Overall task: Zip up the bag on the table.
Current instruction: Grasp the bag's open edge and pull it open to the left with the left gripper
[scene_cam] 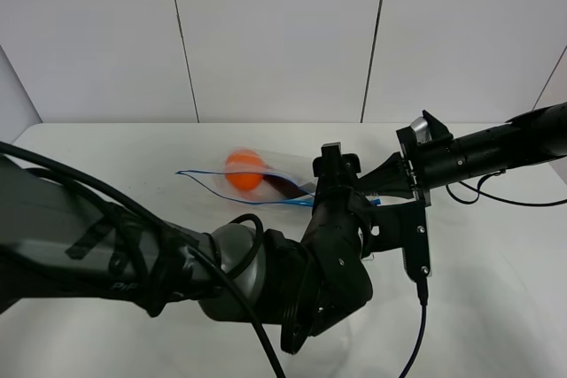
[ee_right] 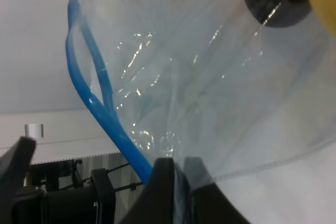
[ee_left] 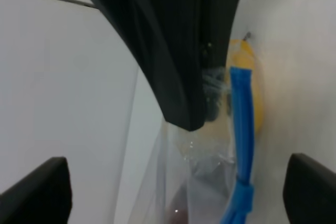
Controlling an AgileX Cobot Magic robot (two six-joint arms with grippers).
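Note:
The clear bag (scene_cam: 275, 180) lies mid-table (scene_cam: 496, 307), lifted at its right end, with an orange fruit (scene_cam: 244, 170) and a dark fruit inside. Its blue zipper strip (scene_cam: 221, 190) runs along the near edge. My right gripper (scene_cam: 376, 185) is shut on the bag's right end; the right wrist view shows its jaws (ee_right: 181, 182) pinching the plastic (ee_right: 220, 77) beside the strip (ee_right: 89, 87). My left gripper (scene_cam: 339, 161) is open at the same end. In the left wrist view (ee_left: 173, 187) its fingers (ee_left: 37, 190) stand wide on either side of the bag (ee_left: 199, 182), strip (ee_left: 241, 124) and yellow fruit (ee_left: 258, 93).
The left arm's bulky dark body (scene_cam: 177, 263) covers the table's front left. A black cable (scene_cam: 416, 334) hangs from the left arm over the front, and another (scene_cam: 469, 196) trails on the table at right. A white panelled wall (scene_cam: 275, 33) stands behind.

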